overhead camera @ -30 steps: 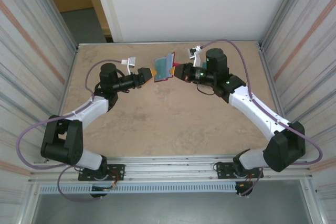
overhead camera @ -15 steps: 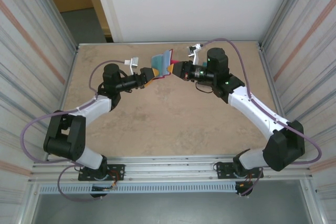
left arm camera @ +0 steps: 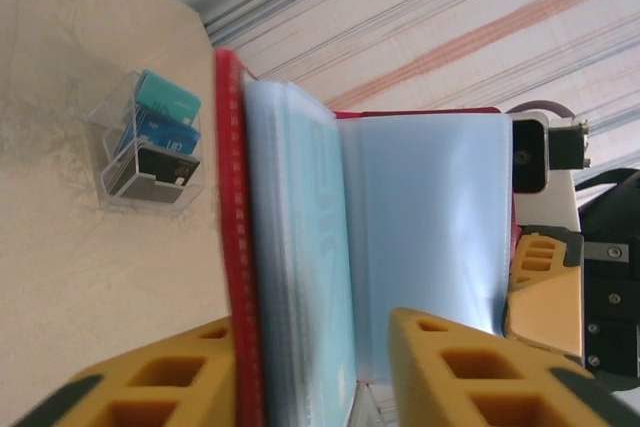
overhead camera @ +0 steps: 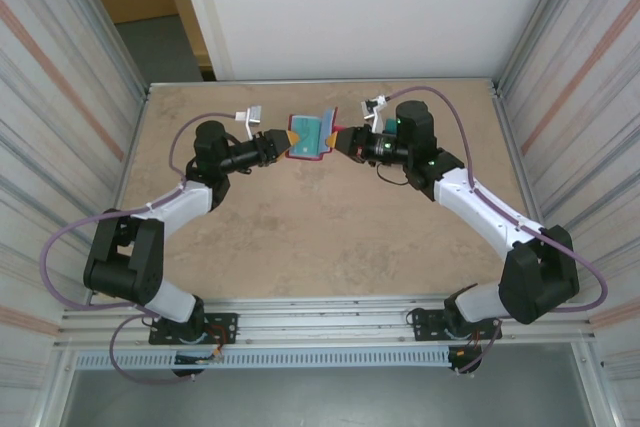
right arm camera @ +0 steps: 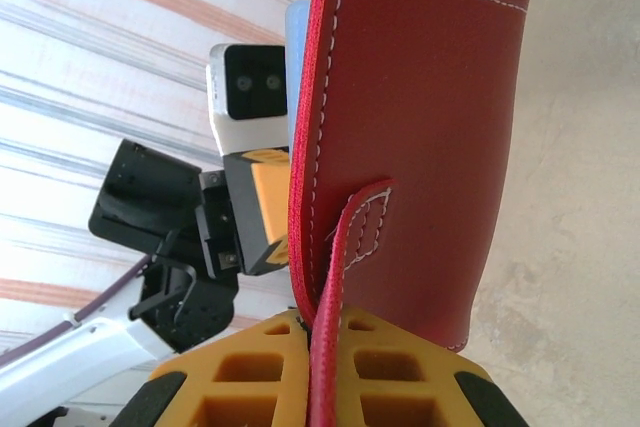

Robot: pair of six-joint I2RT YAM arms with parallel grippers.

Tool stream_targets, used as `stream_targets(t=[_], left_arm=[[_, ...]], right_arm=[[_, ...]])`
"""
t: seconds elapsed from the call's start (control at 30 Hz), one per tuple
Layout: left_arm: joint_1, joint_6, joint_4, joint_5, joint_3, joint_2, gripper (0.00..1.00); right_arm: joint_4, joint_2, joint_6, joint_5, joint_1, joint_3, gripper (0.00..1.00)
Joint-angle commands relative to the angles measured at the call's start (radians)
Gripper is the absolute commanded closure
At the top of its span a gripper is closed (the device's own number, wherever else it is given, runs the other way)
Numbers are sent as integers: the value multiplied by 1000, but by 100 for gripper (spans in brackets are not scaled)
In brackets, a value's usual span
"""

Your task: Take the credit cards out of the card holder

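From the near edge, both arms are stretched to the far middle of the table [overhead camera: 330,237]. There the card holder [overhead camera: 312,133] is held open between them. On the left, the left gripper [left arm camera: 315,332] is set narrow around the red cover and the front sleeves; whether these are pinched cannot be told. On the right, the right gripper [right arm camera: 320,332] is clamped tight on the holder's closing strap. Farther off, the credit cards [left arm camera: 160,132], teal, blue and dark, are stood in a clear box [left arm camera: 108,137] on the table.
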Motion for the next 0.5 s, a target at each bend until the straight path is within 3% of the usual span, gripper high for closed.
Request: stream_targets(t=[0.0, 0.23, 0.27, 0.33, 0.4, 0.47], left_arm=[[-10, 53, -45, 2, 4, -14, 70], [-55, 182, -227, -36, 30, -8, 95], [-63, 204, -255, -50, 32, -5, 100], [-80, 230, -288, -78, 28, 3, 100], [-98, 244, -307, -105, 17, 19, 100], [-121, 249, -310, -126, 7, 38, 100]], right_arm=[[9, 6, 0, -1, -5, -9, 100], [-147, 0, -74, 53, -5, 2, 100], [-196, -4, -95, 83, -5, 4, 96], [-294, -17, -138, 152, -5, 9, 86], [-436, -35, -185, 263, -1, 22, 69], [-548, -52, -209, 368, -1, 31, 62]])
